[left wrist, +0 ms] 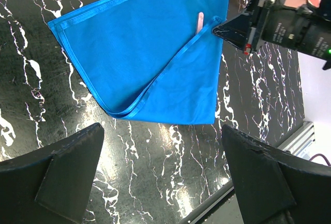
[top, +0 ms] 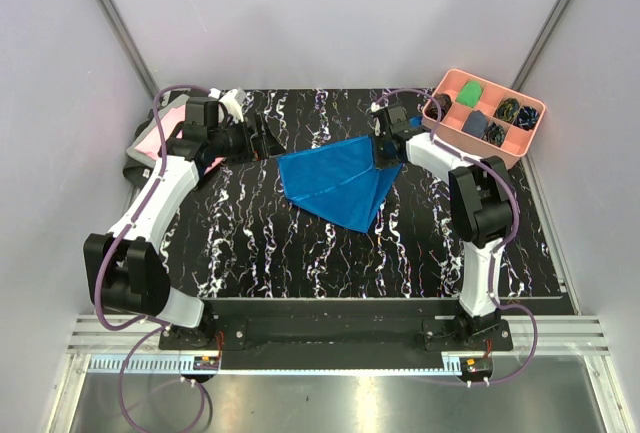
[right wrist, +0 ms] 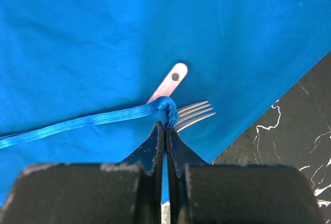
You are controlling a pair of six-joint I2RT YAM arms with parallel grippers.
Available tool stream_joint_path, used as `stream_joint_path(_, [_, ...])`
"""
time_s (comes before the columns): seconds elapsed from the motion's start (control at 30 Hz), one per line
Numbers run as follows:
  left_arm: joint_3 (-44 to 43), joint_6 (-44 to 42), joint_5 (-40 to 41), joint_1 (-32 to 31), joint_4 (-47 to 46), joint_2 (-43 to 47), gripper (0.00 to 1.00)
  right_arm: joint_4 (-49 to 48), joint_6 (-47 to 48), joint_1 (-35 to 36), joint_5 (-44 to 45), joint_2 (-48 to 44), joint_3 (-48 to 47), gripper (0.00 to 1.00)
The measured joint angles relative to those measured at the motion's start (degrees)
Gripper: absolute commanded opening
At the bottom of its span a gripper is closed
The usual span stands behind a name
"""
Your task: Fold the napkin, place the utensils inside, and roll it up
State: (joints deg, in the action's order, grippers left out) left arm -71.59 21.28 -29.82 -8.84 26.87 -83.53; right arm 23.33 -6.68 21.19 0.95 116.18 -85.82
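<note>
blue satin napkin (top: pixel 335 183) lies on the table (top: pixel 250 243), its hem clamped in the right gripper (right wrist: pixel 165 125) just above the fork (right wrist: pixel 195 114); left gripper (top: pixel 262 138) gapes. the fold seems in hand; next, draw the hem across without shifting the fork.

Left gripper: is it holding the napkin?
No, the left gripper is wide open, its fingers spread with nothing clamped between them; the napkin lies beyond.
</note>
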Motion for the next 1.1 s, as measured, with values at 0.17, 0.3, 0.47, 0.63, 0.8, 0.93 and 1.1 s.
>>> stream_joint_path(0.17, [0.0,0.0,0.0,0.0,0.0,0.0,0.99,-0.1,0.5,-0.3,0.0,1.1,0.0,0.35])
stream_joint_path(0.3, [0.0,0.0,0.0,0.0,0.0,0.0,0.99,-0.8,0.2,-0.4,0.1,1.1,-0.1,0.73])
stream_joint_path(0.47, [0.0,0.0,0.0,0.0,0.0,0.0,0.99,-1.1,-0.8,-1.2,0.2,0.7,0.0,0.79])
stream_joint_path(0.63, [0.0,0.0,0.0,0.0,0.0,0.0,0.99,-1.6,-3.7,-3.5,-0.2,-3.8,4.4,0.61])
stream_joint_path(0.8, [0.0,0.0,0.0,0.0,0.0,0.0,0.99,-1.8,-6.5,-5.6,-2.0,-5.7,8.4,0.48])
stream_joint_path(0.93, [0.0,0.0,0.0,0.0,0.0,0.0,0.99,-2.1,-8.8,-7.6,-5.1,-5.6,11.0,0.48])
stream_joint_path(1.1, [0.0,0.0,0.0,0.0,0.0,0.0,0.99,-3.2,-10.3,-8.9,-8.1,-5.6,11.8,0.48])
